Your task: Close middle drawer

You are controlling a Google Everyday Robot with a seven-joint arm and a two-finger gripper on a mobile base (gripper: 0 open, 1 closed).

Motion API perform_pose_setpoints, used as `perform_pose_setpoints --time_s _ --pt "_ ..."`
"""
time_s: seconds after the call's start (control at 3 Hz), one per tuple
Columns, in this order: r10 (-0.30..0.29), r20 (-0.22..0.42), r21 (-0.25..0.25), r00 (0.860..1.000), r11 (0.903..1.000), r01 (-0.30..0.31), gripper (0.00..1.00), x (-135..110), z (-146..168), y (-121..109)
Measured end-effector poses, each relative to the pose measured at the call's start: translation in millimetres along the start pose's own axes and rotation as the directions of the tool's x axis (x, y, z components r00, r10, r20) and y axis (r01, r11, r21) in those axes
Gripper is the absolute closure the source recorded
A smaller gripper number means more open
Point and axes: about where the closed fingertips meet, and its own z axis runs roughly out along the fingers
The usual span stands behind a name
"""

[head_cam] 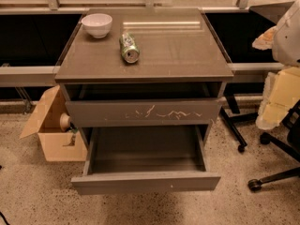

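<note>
Cabinet top (pixel 178 55): bowl (pixel 97 25), can (pixel 129 48); middle drawer (pixel 145 183) pulled out; pincer in view at the right edge.

I see the cabinet (pixel 178 55) in the centre, with a bowl (pixel 97 25) at the back left of its top and a can (pixel 129 48) lying on its side just right of and before the bowl. Under the top, the upper drawer (pixel 93 112) stands slightly out; below it the middle drawer (pixel 145 182) is pulled far towards me. A cardboard box (pixel 56 139) sits on the floor just left of the cabinet, chair legs (pixel 276 172) to the right. My gripper is in view at the right edge.
</note>
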Motion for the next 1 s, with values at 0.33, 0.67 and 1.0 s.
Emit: perform_pose_setpoints --time_s 0.33,0.67,1.0 --pt "0.000 0.000 0.000 1.000 1.0000 0.000 0.00 0 0 0" --pt "-0.011 0.027 -0.040 1.000 0.9991 0.012 0.00 8 22 10" --pt "-0.035 0.090 -0.121 0.995 0.9915 0.046 0.00 20 70 32"
